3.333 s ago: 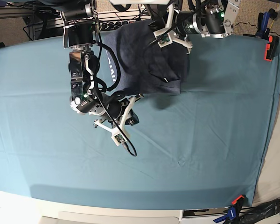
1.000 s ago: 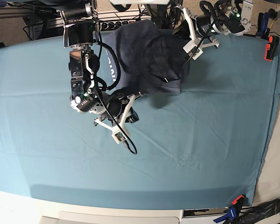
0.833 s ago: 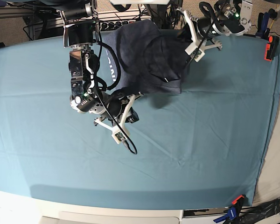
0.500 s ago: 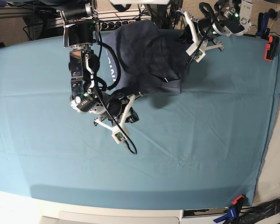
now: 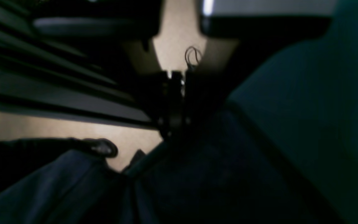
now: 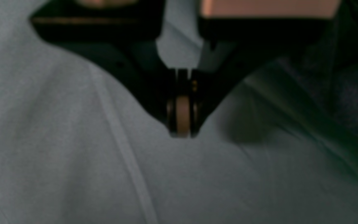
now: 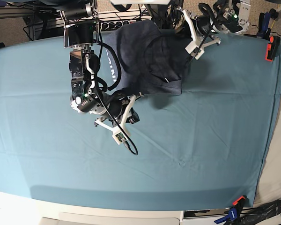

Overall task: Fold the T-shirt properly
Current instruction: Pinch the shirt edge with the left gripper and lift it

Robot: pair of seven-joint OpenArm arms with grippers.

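The left gripper (image 7: 180,29), jaws pressed together on nothing visible, sits at the far edge of the table by the upper right corner of the T-shirt (image 7: 147,58); a few seconds earlier its wrist lay across the shirt's right side, and it has since swung down and to the right, with only small shifts over the last second. In its own wrist view the closed fingertips (image 5: 176,93) hang just above dark cloth, with no fold caught between them. The right gripper (image 7: 136,99), equally clenched and empty, has not moved at all and rests at the shirt's lower left corner; its wrist view shows the shut tips over pale, creased cloth. The shirt itself lies in the same bunched heap near the far middle of the table, part of its white lettering showing on the left side, one flap doubled over. This suggests a release and withdrawal rather than a finished fold: the garment looks roughly halved but untidy. The teal table cloth (image 7: 201,140) is bare and lightly wrinkled in front. An orange clamp (image 7: 270,48) pins it at the far right, another clamp (image 7: 235,206) at the near corner, and cables and frame rails crowd the back.
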